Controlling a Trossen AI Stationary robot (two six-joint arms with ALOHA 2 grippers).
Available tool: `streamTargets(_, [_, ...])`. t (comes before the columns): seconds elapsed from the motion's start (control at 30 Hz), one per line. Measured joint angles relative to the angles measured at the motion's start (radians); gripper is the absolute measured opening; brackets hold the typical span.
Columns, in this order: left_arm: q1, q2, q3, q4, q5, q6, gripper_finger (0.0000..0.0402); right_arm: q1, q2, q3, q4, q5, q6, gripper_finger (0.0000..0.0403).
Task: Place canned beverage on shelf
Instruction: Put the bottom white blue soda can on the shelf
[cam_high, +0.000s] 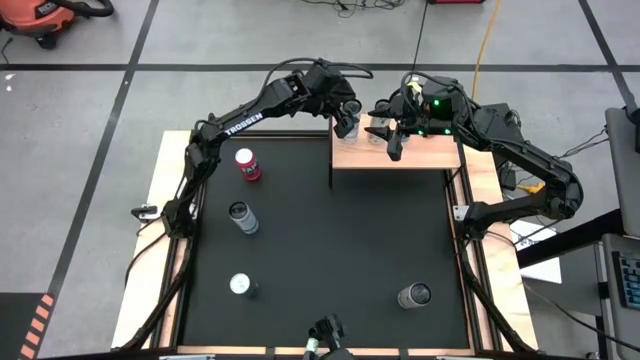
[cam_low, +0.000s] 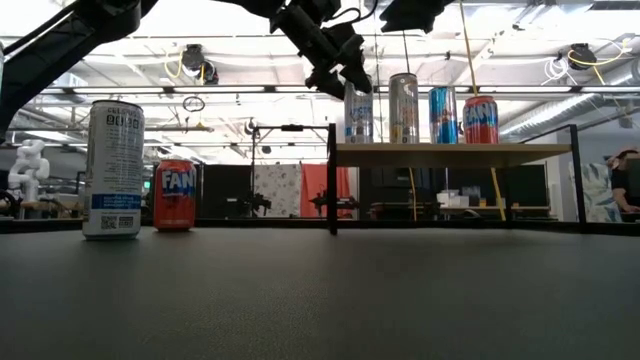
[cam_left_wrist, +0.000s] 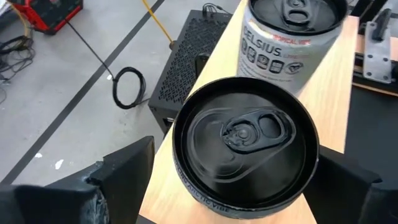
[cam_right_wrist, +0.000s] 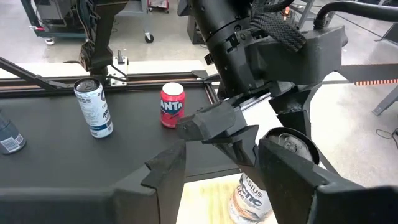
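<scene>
Canned beverage (cam_low: 358, 112): stands upright on the shelf (cam_high: 395, 155), at its left end beside the edge; three more cans (cam_low: 441, 113) line up to its right, spaced apart. Left gripper (cam_left_wrist: 236, 180): directly above that can, fingers (cam_left_wrist: 121, 171) spread wide on either side, not touching it. Right gripper (cam_high: 393, 135): over mid-shelf, fingers parted, holding nothing. Black mat (cam_high: 330, 260) (mostly bare): Fanta can (cam_high: 247, 165), tall white can (cam_high: 242, 216), two further cans (cam_high: 240, 285) (cam_high: 413, 295), all well apart.

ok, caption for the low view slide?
Left claw over the leftmost of four cans on the wooden shelf; two more cans wait on the mat.
</scene>
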Motion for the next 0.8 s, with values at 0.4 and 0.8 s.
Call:
streamTargets(0.4, [0.006,-0.009,0.002,0.01,-0.006,0.006,0.0355,0.0,0.0,0.0,0.0,0.0,0.0,0.0183])
streamTargets(0.8, [0.004,-0.029,0.002,0.044,-0.007,0.001,0.0354,0.0,0.0,0.0,0.0,0.0,0.0,0.0183])
